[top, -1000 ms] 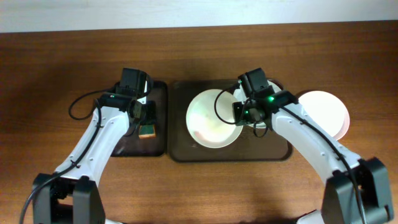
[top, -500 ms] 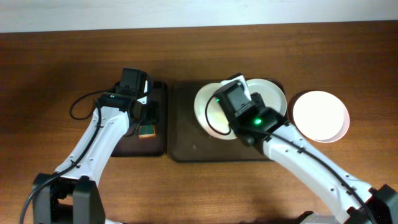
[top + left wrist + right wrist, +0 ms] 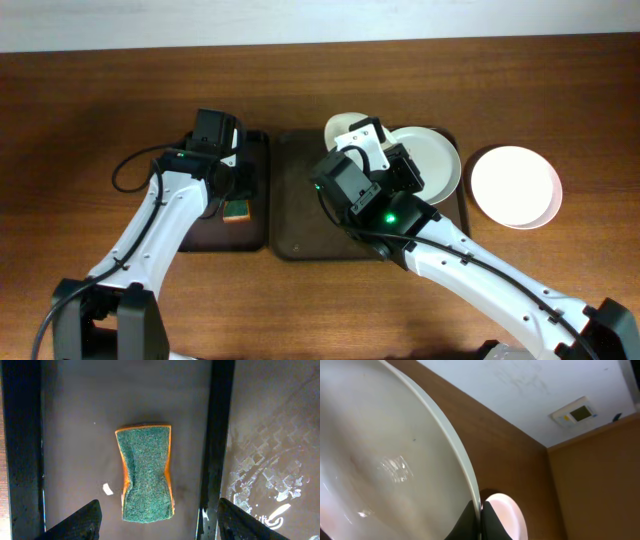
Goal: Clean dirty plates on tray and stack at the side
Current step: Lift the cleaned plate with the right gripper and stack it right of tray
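Okay, our right gripper (image 3: pixel 481 512) pinches the white plate (image 3: pixel 385 460) by its rim, tilted over the brown tray (image 3: pixel 300 215). Left gripper (image 3: pixel 160 521) gapes wide above the sponge (image 3: pixel 146 475). We see the 2nd plate (image 3: pixel 437 165) on that tray, the 3rd plate (image 3: pixel 515 185) beside it.

Green/orange sponge (image 3: pixel 146 474) flat on narrow blk tray (image 3: pixel 75 415), white crumb (image 3: pixel 107 489) just beside it, wood table (image 3: pixel 90 90) underneath
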`<move>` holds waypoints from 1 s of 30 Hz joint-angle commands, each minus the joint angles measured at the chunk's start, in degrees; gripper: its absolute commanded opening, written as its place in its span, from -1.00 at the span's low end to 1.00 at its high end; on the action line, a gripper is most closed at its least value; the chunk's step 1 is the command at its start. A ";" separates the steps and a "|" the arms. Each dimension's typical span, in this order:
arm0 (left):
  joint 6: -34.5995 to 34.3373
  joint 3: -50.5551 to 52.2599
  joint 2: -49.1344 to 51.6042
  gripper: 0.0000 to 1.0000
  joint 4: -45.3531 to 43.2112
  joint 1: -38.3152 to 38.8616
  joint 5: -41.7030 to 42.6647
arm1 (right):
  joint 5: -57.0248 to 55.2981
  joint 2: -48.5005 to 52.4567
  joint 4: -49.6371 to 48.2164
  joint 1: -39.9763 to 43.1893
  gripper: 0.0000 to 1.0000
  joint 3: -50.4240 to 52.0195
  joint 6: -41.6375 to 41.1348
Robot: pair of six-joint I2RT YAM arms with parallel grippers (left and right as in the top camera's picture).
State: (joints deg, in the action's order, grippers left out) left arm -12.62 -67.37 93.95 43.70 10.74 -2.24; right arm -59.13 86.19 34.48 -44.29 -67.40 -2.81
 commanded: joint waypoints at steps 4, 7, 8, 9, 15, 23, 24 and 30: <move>0.26 -0.96 -0.63 0.44 -0.15 -0.04 0.61 | -0.13 -1.36 -0.83 0.42 -0.92 -1.20 -5.05; 0.26 -0.96 -0.63 0.44 -0.15 -0.02 0.61 | 8.79 -1.36 -0.11 3.61 -0.92 -1.20 -10.40; 0.26 -0.96 -0.63 0.44 -0.13 -0.04 0.61 | 12.61 -1.36 0.48 5.68 -0.92 -1.20 -13.11; 0.26 -0.96 -0.66 0.44 -0.11 -0.04 0.61 | 17.18 -1.36 1.16 8.35 -0.92 -1.20 -15.82; 0.26 -0.96 -0.63 0.45 -0.11 -0.04 0.61 | 39.58 -1.36 3.54 25.62 -0.92 -1.18 -19.43; 0.26 -0.96 -0.66 0.44 -0.11 -0.04 0.61 | 59.21 -0.37 8.76 56.22 -0.92 -1.03 -23.04; 0.26 -0.96 -0.63 0.44 -0.11 -0.04 0.61 | 60.15 0.07 9.29 58.75 -0.92 -1.03 -23.02; 0.26 -0.96 -0.66 0.44 -0.11 -0.04 0.61 | 66.01 4.59 10.75 73.16 -0.92 -0.94 -22.97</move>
State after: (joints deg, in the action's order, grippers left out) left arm -12.62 -67.40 93.95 43.68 10.74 -1.89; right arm 0.64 88.12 45.06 24.12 -67.42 -25.19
